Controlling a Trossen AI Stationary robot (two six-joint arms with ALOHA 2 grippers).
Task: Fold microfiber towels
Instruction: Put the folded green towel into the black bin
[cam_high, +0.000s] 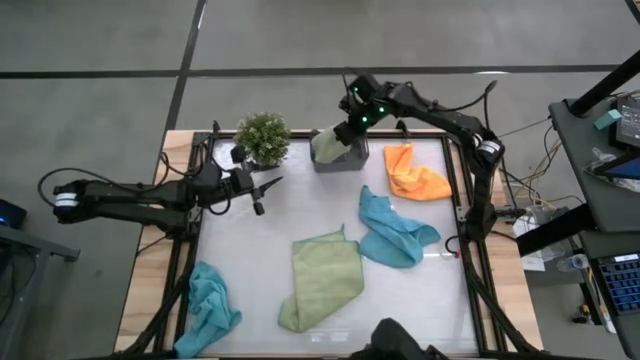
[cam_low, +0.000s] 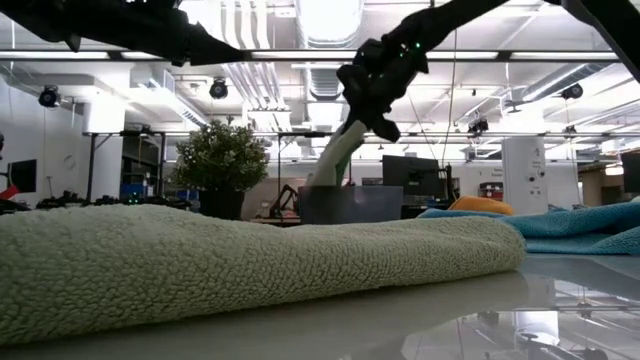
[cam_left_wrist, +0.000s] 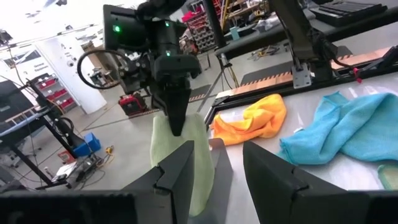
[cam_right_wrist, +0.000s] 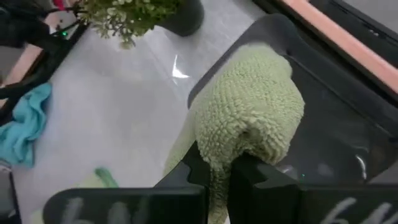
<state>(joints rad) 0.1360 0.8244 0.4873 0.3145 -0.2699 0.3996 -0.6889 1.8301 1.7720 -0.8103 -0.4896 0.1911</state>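
Observation:
My right gripper (cam_high: 352, 122) hangs over the small grey bin (cam_high: 350, 158) at the table's far edge, shut on a folded light green towel (cam_right_wrist: 249, 106). My left gripper (cam_high: 265, 190) hovers open above the table's left side, pointing level toward the bin and touching nothing. Loose on the table lie an orange towel (cam_high: 413, 174), a teal towel (cam_high: 393, 231), a second light green towel (cam_high: 325, 280) and another teal towel (cam_high: 207, 306) at the near left corner. My right gripper pinches the folded towel's bunched upper end (cam_right_wrist: 244, 138) between its two fingers, several layers thick. The fingers slant downward from above. The towel hangs tilted below them (cam_low: 335, 155), its lower end down inside the bin (cam_low: 350, 205).
A small potted plant (cam_high: 263, 138) stands just left of the bin, close to my left gripper. A black frame rail (cam_high: 462, 190) runs along the table's right edge. Bare tabletop (cam_high: 300, 205) lies between the bin and the near green towel.

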